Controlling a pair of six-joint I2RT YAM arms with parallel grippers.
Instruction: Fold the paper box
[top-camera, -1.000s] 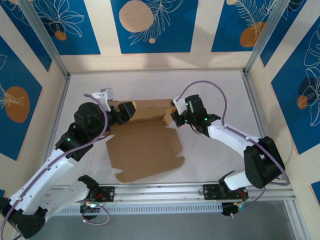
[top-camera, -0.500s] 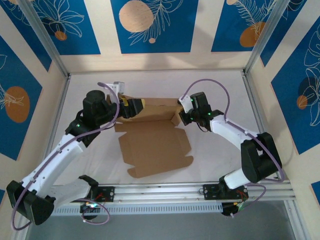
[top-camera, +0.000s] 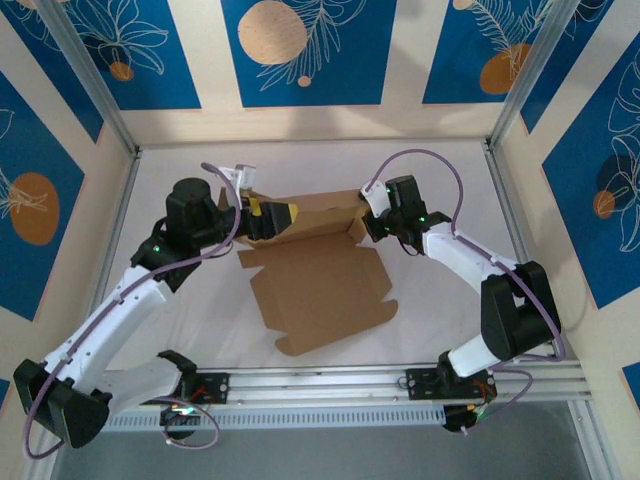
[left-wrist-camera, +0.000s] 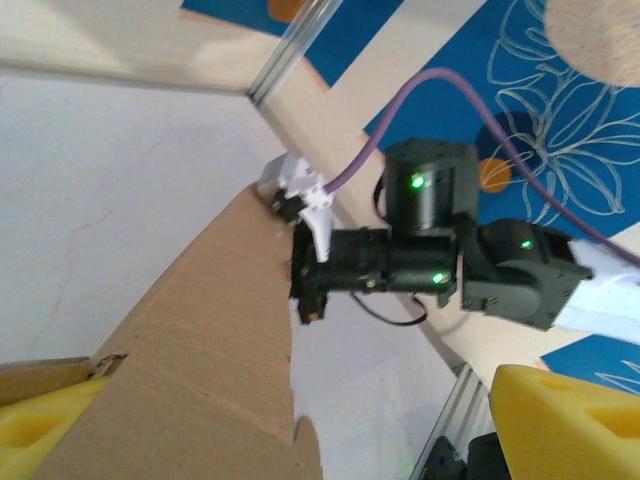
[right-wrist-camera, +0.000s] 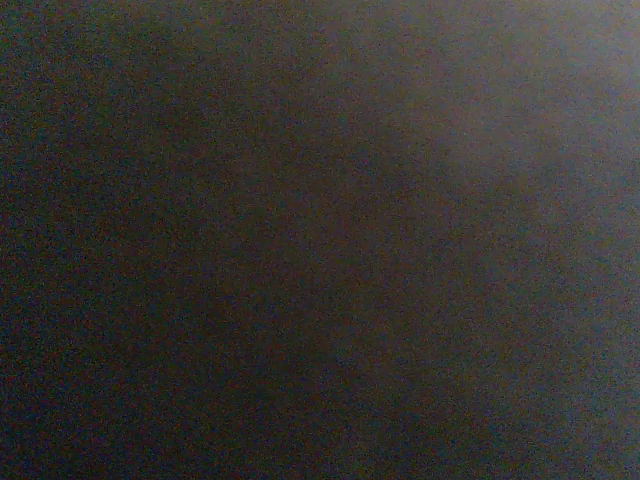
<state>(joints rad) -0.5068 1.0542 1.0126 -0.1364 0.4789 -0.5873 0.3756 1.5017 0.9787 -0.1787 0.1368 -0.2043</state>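
Box (top-camera: 325, 290): lies mid-table (top-camera: 440, 170) between the two arms, its near-left corner almost at the near rail (top-camera: 320, 382); the main sheet is flat on the white surface, skewed so that its near-right corner sits further right than its far edge; small tabs project at the near-left corner and at the far-left corner.

Rear panel (top-camera: 320, 212): raised off the table along the far edge of the sheet; it spans the gap between the two grippers; a short end flap stands at its right end.

Left gripper (top-camera: 268, 212): positioned at the left end of the rear panel; jaws released and spread wide; in the left wrist view the yellow pads (left-wrist-camera: 560, 420) stand far apart at the bottom corners of the frame, with the panel edge rising between them; the right-hand pad is clear of the cardboard; the other pad lies just beside the panel face, and contact cannot be confirmed.

Right gripper (top-camera: 368, 225): positioned at the right end of the rear panel, touching its far corner in the left wrist view; jaws clenched; whether cardboard is pinched between them cannot be told.
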